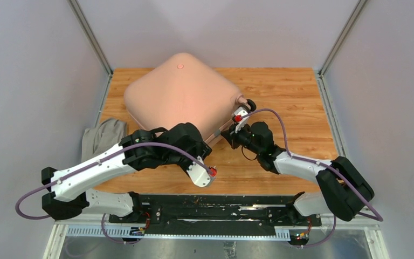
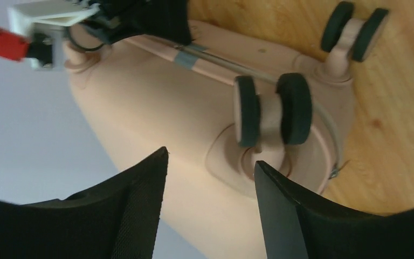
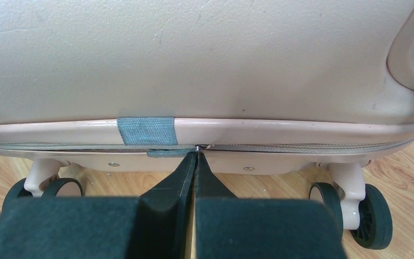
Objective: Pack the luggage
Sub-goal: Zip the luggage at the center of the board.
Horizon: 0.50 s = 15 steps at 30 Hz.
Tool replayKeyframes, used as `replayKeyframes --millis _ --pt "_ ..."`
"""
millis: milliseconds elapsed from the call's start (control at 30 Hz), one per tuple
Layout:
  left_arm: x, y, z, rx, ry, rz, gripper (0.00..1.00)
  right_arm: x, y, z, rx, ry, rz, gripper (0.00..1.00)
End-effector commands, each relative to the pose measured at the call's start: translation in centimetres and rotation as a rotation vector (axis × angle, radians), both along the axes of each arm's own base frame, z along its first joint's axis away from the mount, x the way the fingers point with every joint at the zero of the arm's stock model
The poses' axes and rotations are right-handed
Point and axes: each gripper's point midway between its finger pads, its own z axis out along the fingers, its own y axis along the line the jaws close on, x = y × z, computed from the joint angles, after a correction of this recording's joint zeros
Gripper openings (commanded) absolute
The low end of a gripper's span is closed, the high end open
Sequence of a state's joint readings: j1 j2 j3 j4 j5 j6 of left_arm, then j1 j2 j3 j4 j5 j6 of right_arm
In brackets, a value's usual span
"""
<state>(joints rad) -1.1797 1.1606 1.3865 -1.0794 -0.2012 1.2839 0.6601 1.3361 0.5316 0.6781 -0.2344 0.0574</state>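
Overhead, the pale pink luggage (image 1: 180,94) lies flat on the wooden table (image 1: 291,91), its wheeled edge facing both arms. From the left wrist, the left gripper (image 2: 211,156) is spread and empty, facing a wheel (image 2: 272,110). From the right wrist, the right gripper (image 3: 195,157) pinches the zipper pull (image 3: 197,147) straight ahead. The zipper seam (image 3: 302,145) runs sideways, so the next pull likely goes along it.

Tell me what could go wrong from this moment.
1. The right gripper pinches the small zipper pull only with its tips, so it may slip off when it pulls.
2. The left gripper is open beside a wheel and holds nothing, so the luggage may slide on the table.
3. The grey cloth lies outside the luggage and could be left unpacked.
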Motion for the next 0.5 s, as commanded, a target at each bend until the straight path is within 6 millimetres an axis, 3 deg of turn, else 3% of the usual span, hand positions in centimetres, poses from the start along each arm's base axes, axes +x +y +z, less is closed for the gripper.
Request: replayKeyframes --millis 0,100,367,467 --pt "-1.4 1.4 -3.3 0.098 0.135 0.042 0.75 -0.3 -0.1 1.5 0.050 -0.050 -0.006 0.04" --pt "-0.8 1.8 -5.0 0.160 0.145 0.035 0.90 -0.6 -0.3 1.4 0.066 -0.033 -0.002 0.14" --pt "0.8 0.9 -8.0 0.268 0.233 0.069 0.91 -1.9 -2.3 1.4 0.129 0.009 -0.012 0.42" --pt "1.1 0.6 -9.1 0.291 0.267 0.091 0.87 -2.2 -3.4 0.6 0.134 0.031 -0.033 0.50"
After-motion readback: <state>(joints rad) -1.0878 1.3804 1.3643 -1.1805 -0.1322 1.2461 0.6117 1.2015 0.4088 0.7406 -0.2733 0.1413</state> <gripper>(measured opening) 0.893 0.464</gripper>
